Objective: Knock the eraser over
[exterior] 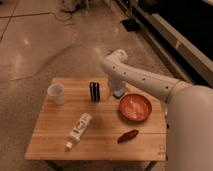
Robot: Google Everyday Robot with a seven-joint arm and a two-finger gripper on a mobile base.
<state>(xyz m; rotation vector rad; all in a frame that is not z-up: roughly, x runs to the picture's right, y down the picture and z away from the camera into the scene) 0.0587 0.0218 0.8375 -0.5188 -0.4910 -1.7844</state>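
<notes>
The eraser point(94, 91) stands upright at the far middle of the table point(52, 137). The gripper point(116, 89) is placed just right of it, open. The eraser is judged light and stiff, best pushed near the top.

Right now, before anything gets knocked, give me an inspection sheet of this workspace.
Surface: light wooden table, level.
Job's things: small black rectangular eraser, standing upright near the back edge.
Clutter: white cup; white bottle lying flat; round red-orange bowl; dark red elongated object; flat blue-grey pad, mostly hidden.
Grippers: tool low over the pad, right of the eraser, apart from it.
Cables: dark cables on the floor behind.
Surroundings: glossy floor.
</notes>
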